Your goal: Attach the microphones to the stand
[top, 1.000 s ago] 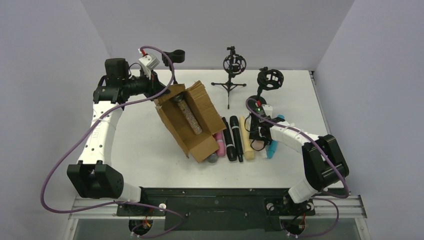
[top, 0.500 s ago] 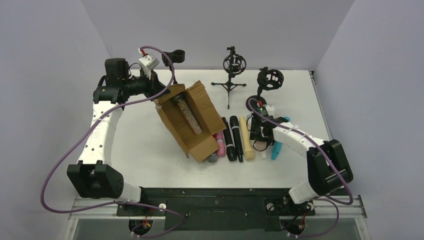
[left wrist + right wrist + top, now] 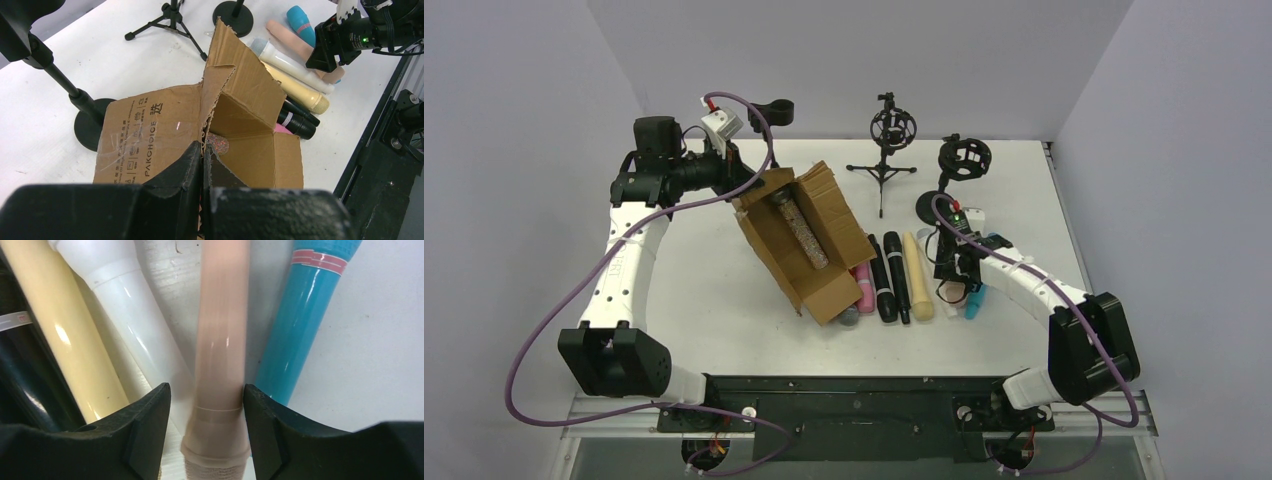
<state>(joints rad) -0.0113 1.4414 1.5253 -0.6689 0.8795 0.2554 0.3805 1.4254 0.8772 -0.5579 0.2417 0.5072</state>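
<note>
Our right pincer is down among the microphones lying on the surface. Its jaws are parted and straddle the peach microphone near its grille end. The right finger sits against or just beside the barrel and a thin gap shows on the left, so we do not see a firm clamp. The peach barrel looks blurred in our wrist view. Just to its left lies the white microphone, then the cream-yellow microphone. The teal microphone lies just to the right, angled slightly away.

From above, this row lies partly beneath our right arm. The two black microphones and the pink microphone lie further left, beside the cardboard box.

Our left pincer is closed, pinching the box's wall at a torn edge, and the box sits tilted. Inside it we see the glittery microphone.

Three stands are at the far side of the surface: the tripod stand, the round-base stand just beyond our right pincer, and a third stand behind the box. All are well apart from the peach microphone.
</note>
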